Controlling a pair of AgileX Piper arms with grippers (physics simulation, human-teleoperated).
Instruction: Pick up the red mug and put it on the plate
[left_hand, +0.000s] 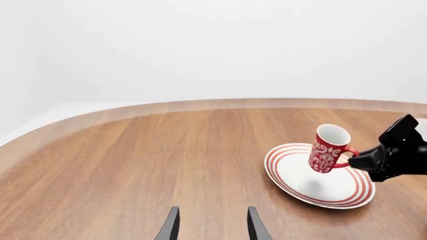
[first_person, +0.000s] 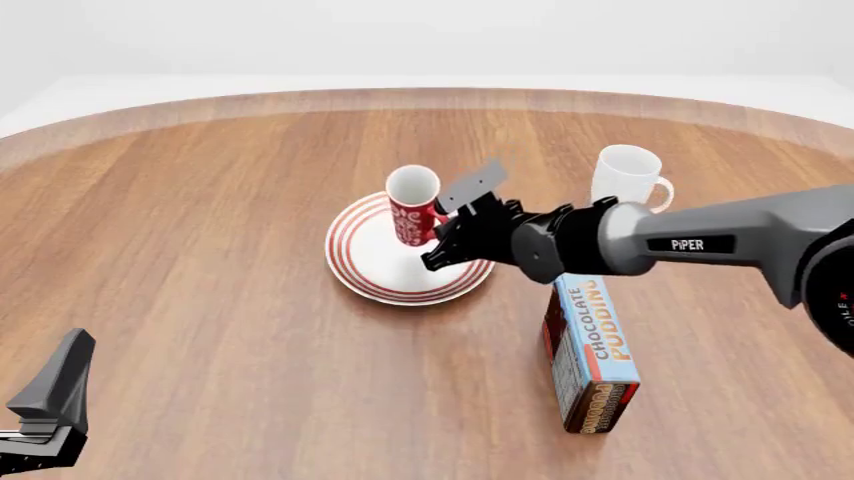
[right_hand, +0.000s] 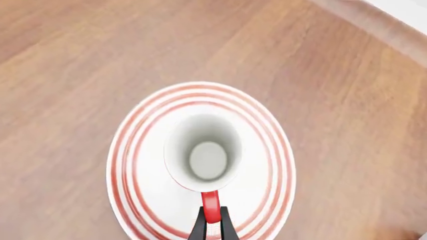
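The right gripper (right_hand: 211, 225) pinches the red mug (left_hand: 328, 148) by its handle, holding it tilted just above the plate (left_hand: 347, 192), presumably to set it down; left gripper (left_hand: 210, 227) spread, idle

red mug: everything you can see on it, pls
The red mug is small and glossy like ceramic, red with a white floral pattern, white inside, and empty in the right wrist view. It hangs tilted above the plate, with a shadow beneath and no visible contact. The right hand pinches its red loop handle, the only thing touching it.
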